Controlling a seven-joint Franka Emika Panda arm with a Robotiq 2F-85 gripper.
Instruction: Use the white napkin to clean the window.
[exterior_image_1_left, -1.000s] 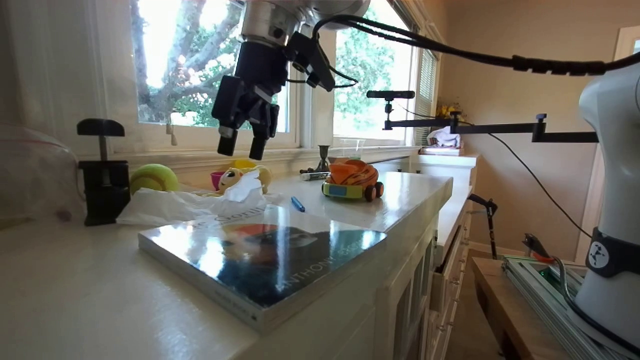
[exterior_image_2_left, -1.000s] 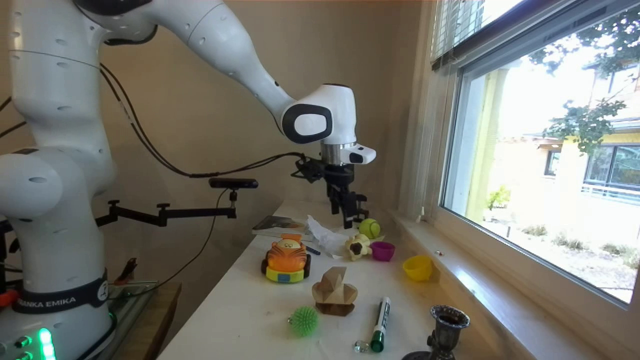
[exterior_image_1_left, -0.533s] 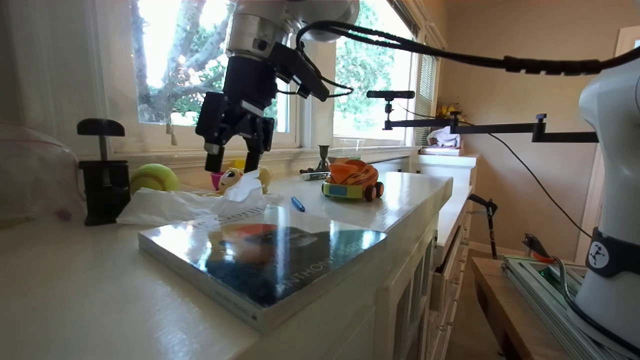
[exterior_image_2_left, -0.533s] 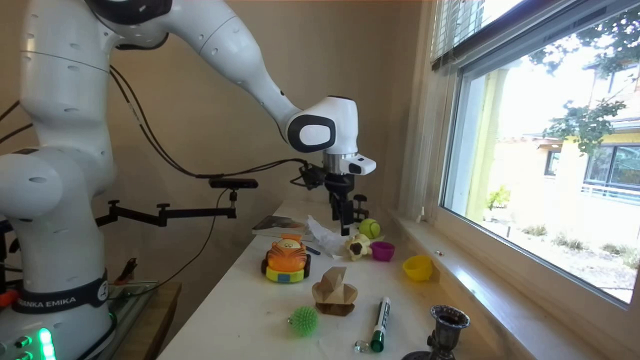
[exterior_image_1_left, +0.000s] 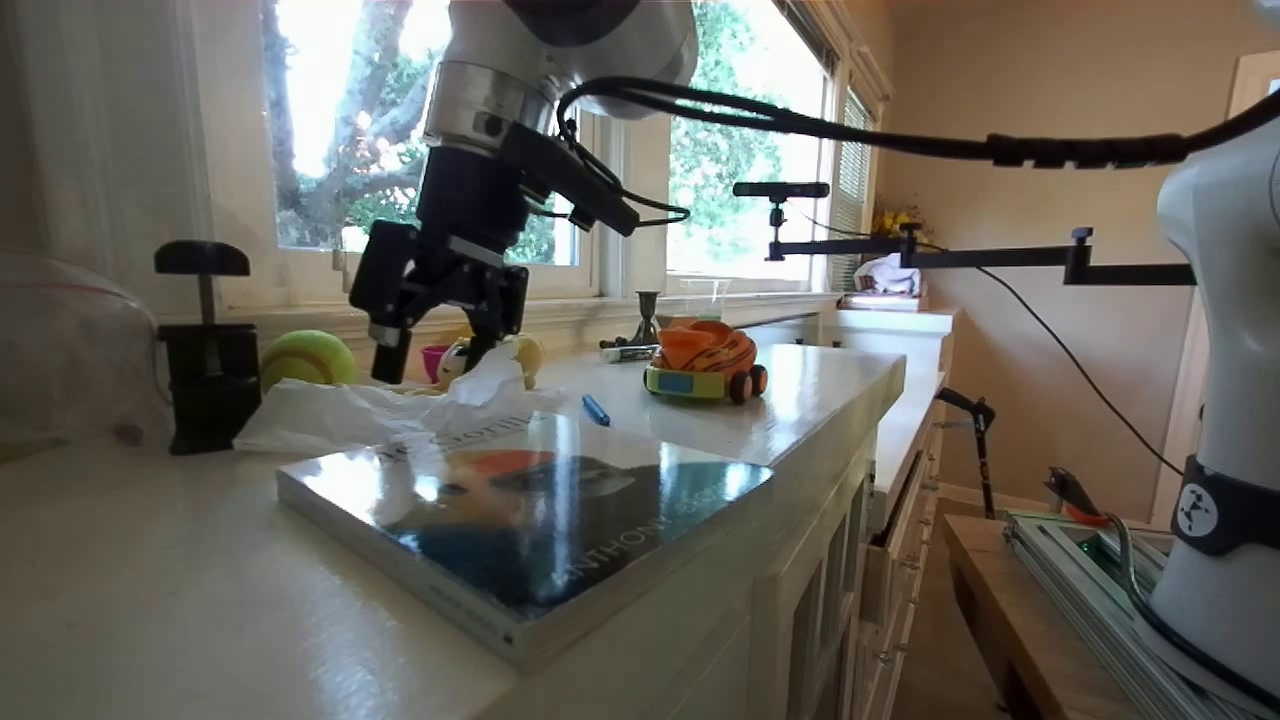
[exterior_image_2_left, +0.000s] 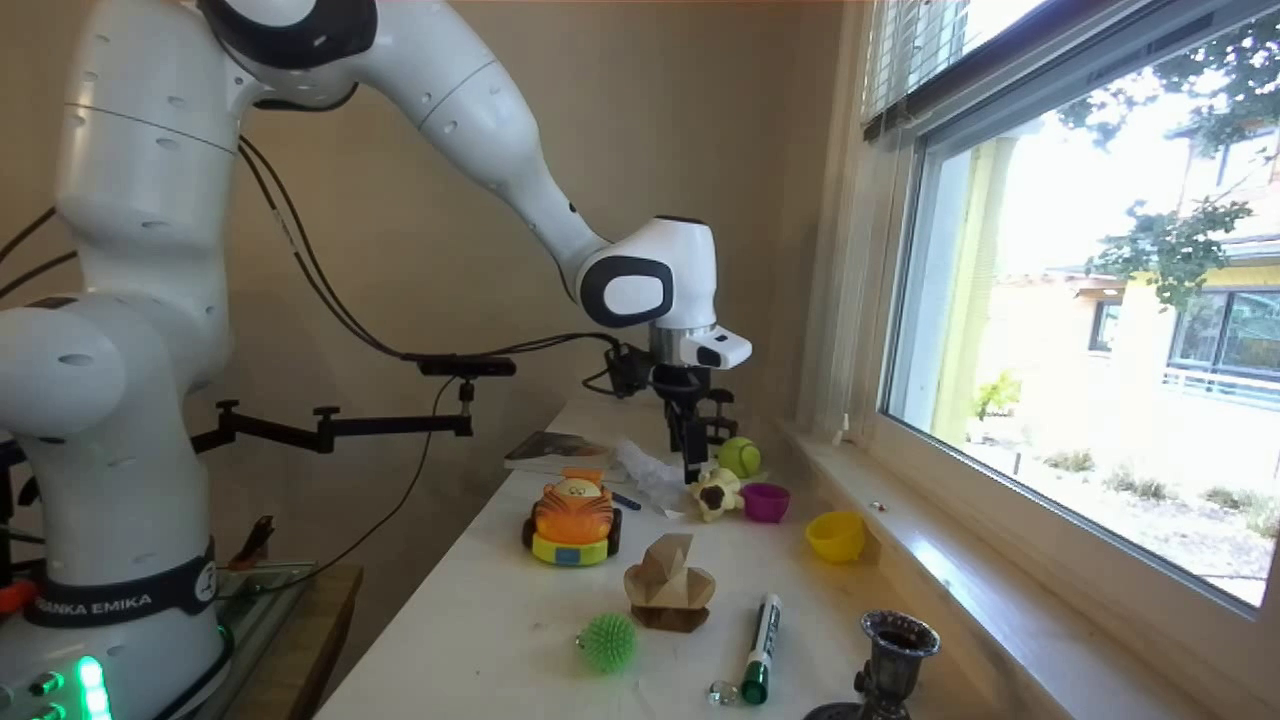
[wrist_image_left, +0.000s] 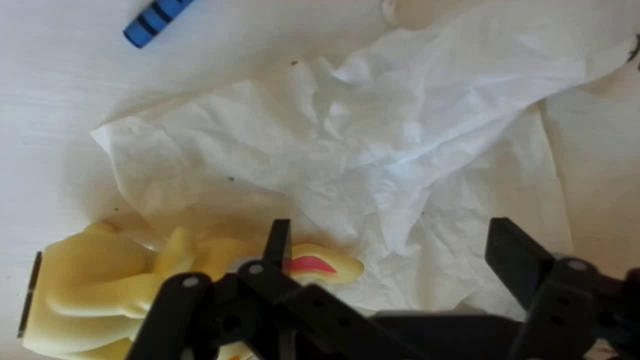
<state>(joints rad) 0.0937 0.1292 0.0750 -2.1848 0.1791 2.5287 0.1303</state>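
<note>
The white napkin (exterior_image_1_left: 330, 418) lies crumpled and spread on the white counter, behind the book in an exterior view. It also shows in an exterior view (exterior_image_2_left: 652, 478) and fills the middle of the wrist view (wrist_image_left: 360, 150). My gripper (exterior_image_1_left: 437, 362) points down just above the napkin and also shows in an exterior view (exterior_image_2_left: 693, 472). Its fingers are wide apart in the wrist view (wrist_image_left: 390, 235), with napkin and a yellow toy's ear below and between them. I cannot tell if they touch it. The window (exterior_image_2_left: 1060, 330) rises beside the counter; my arm partly hides it in an exterior view (exterior_image_1_left: 370, 190).
The yellow toy (wrist_image_left: 95, 290) lies against the napkin beside one finger. A book (exterior_image_1_left: 540, 500), blue pen (exterior_image_1_left: 596, 408), tennis ball (exterior_image_1_left: 308, 358), black clamp (exterior_image_1_left: 210, 380), orange toy car (exterior_image_2_left: 573, 522), purple cup (exterior_image_2_left: 766, 503) and yellow cup (exterior_image_2_left: 836, 537) stand around it.
My gripper has come down steadily, moving leftward past the toy in an exterior view, to just above the napkin. It stays open. The napkin's raised corner looks slightly lower now.
</note>
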